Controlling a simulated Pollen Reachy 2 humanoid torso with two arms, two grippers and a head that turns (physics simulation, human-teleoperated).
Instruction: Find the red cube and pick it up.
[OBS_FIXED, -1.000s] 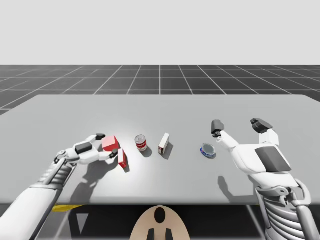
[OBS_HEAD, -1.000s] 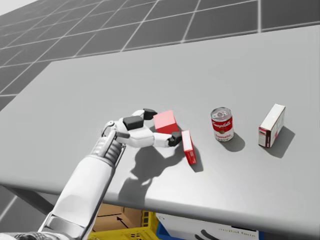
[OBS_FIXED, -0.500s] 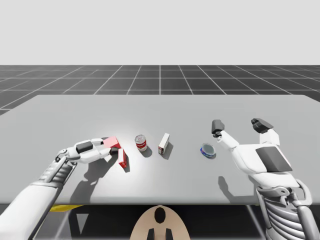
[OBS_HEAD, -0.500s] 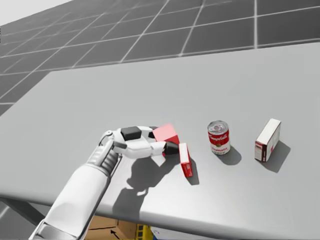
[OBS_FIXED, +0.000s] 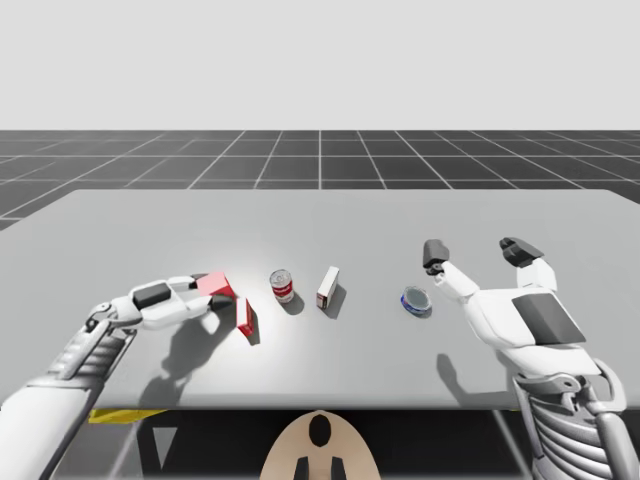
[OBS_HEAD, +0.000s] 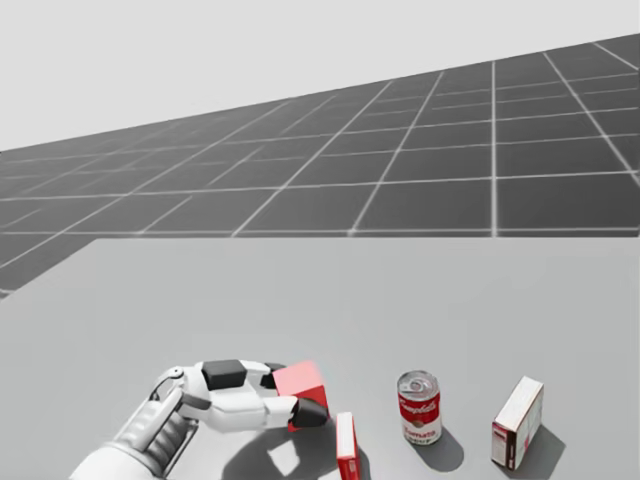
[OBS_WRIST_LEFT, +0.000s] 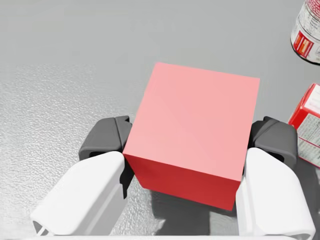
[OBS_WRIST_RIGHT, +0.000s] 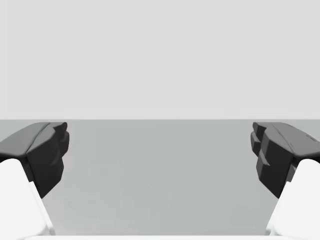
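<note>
Red cube (OBS_FIXED: 215, 286), high view: left middle of the frame, tilted, caught between the dark fingertips of the left gripper (OBS_FIXED: 211, 290), which is clenched on it from two sides.
Neighbours, high view: slim red box (OBS_FIXED: 243, 316) just right of the cube and a little lower; then red-and-white can (OBS_FIXED: 282, 286), upright white box (OBS_FIXED: 327, 287) and low blue can (OBS_FIXED: 416, 300), in a row toward the right on the grey table (OBS_FIXED: 500, 215).
Right gripper (OBS_FIXED: 477, 250), high view: right part of the frame, spread wide, grasping nothing, near the low blue can but apart from it.
Head view: red cube (OBS_HEAD: 300, 385) in the lower middle, grasped by the left gripper coming from the lower left; slim red box at the bottom edge beside it; red-and-white can and white box further right.
Left wrist view: red cube between the fingers, both dark pads (OBS_WRIST_LEFT: 107, 139) pressed on opposite faces; shadow on the table under it; slim red box beside one finger, red-and-white can further ahead.
Right wrist view: fingers far apart, nothing between them, bare table ahead.
</note>
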